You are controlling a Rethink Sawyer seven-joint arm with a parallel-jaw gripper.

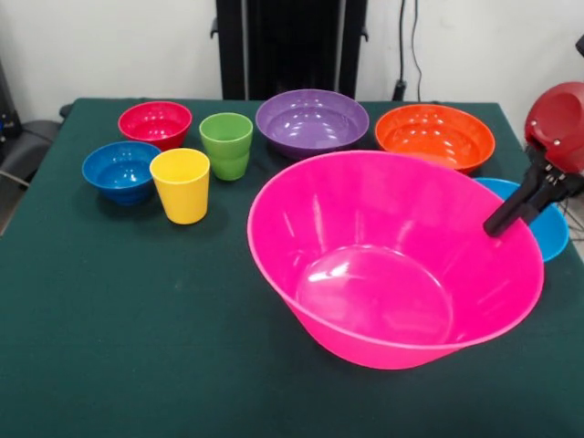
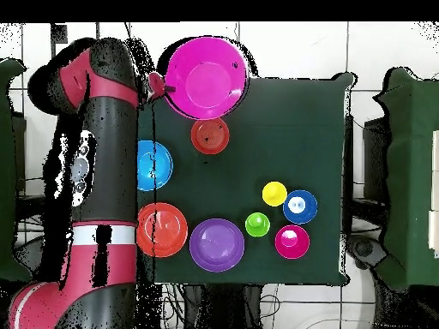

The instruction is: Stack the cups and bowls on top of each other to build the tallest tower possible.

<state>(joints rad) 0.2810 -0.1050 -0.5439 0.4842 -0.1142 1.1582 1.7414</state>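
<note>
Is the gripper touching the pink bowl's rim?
Touching. In the front view the gripper tip lies on the rim of the pink bowl, which appears lifted off the table.

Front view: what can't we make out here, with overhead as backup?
- Small orange-red bowl: hidden in the front view behind the pink bowl; only overhead shows it.
- Light blue bowl: front view, mostly covered by the pink bowl and the gripper.
- Gripper: open or shut is unclear in both views.
- Arm: cut off by the front view's right edge.
</note>
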